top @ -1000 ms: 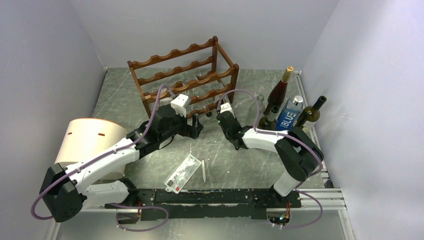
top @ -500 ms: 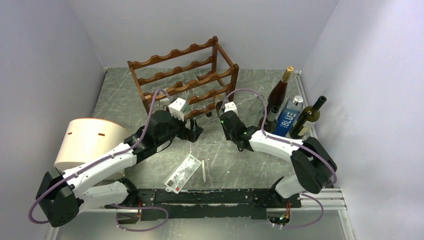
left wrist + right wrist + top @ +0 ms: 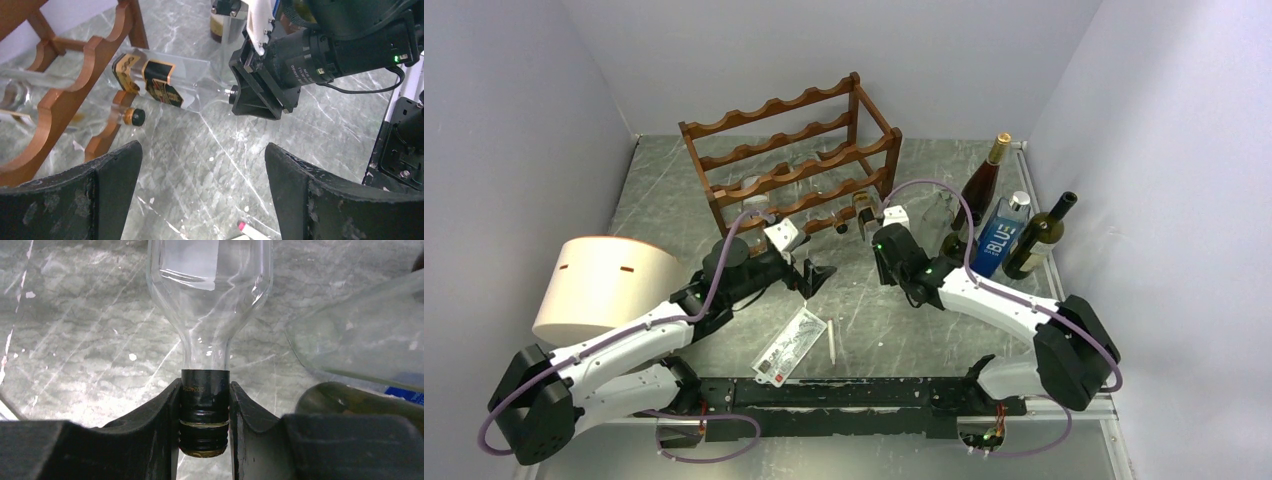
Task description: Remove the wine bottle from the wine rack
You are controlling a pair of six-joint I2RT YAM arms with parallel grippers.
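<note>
Right tool [image 3: 205, 407] clamped on black neck of clear wine bottle [image 3: 167, 82] — body beside wine rack [image 3: 52, 112]. Left tool [image 3: 202, 147] wide open, empty.

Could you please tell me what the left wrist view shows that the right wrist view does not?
Only the left wrist view shows the wine rack, the black-and-gold label on the clear wine bottle, and the left gripper, open with nothing between its fingers. Only the right wrist view shows, close up, the fingers pressed against both sides of the bottle's black cap. Both show the wine bottle, the right gripper shut on its neck, and the marble table.
</note>
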